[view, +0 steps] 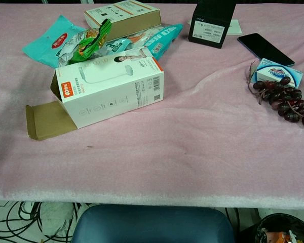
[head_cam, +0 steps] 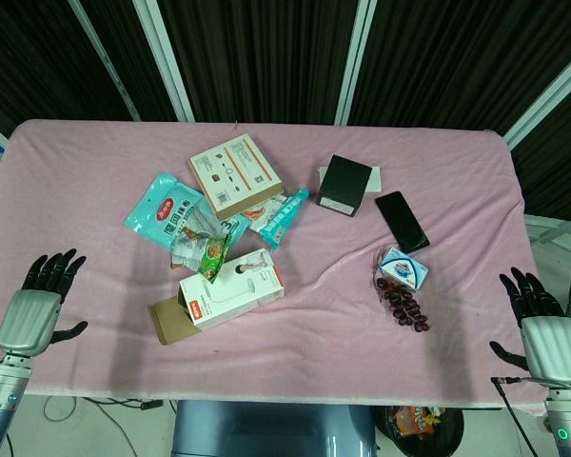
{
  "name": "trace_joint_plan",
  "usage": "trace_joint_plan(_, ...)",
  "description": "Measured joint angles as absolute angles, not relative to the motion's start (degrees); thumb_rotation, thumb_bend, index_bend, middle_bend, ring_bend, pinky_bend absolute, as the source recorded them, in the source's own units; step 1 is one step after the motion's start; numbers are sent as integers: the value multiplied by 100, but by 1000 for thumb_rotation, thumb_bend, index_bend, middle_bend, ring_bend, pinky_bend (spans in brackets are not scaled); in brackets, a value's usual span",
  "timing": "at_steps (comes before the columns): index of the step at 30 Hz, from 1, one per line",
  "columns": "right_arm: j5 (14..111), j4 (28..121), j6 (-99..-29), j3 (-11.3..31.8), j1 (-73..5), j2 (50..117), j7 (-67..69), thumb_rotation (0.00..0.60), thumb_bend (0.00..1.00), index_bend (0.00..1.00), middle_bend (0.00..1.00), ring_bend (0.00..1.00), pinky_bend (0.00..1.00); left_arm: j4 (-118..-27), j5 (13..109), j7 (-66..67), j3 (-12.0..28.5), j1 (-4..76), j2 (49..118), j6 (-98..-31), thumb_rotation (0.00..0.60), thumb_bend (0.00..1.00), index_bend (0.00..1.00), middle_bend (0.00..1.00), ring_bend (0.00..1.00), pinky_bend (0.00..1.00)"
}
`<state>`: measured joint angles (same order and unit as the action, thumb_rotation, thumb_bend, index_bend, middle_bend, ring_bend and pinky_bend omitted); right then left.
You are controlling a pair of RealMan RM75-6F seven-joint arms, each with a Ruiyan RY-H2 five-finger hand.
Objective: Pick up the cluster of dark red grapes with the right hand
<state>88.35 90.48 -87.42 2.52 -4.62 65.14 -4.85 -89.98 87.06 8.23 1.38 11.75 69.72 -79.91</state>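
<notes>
Nothing done yet: dark red grapes (head_cam: pixel 403 303) untouched on the pink bench (head_cam: pixel 343 276), just beside a small blue-and-white box (head_cam: pixel 404 268), right hand (head_cam: pixel 542 324) well apart, empty, fingers spread; reach, grasp, lift all remaining.

Neither hand shows in the chest view — only the head view catches them, each arm cut off by the bottom edge. In the chest view the top edge cuts off the black box (view: pixel 211 23) and the brown box (view: pixel 122 14), and the grapes (view: pixel 286 99) run to the right edge. Print on the packets (head_cam: pixel 176 214) is too small to read.
</notes>
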Motion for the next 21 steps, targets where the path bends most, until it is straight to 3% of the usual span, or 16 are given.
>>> trace_joint_plan(11,8940,9197,-8756,258,-482,6492,-486,600,112,0,0,0,221,-9010,8725,779,137,1152,6950,-8042,600,0,0,0,0,0)
trace_joint_plan(21,8759,9870,-8498,407,-656,6480,-676,600,113,0,0,0,221,-8990,8715,757,143,1167,6958,-8009,600,0,0,0,0,0)
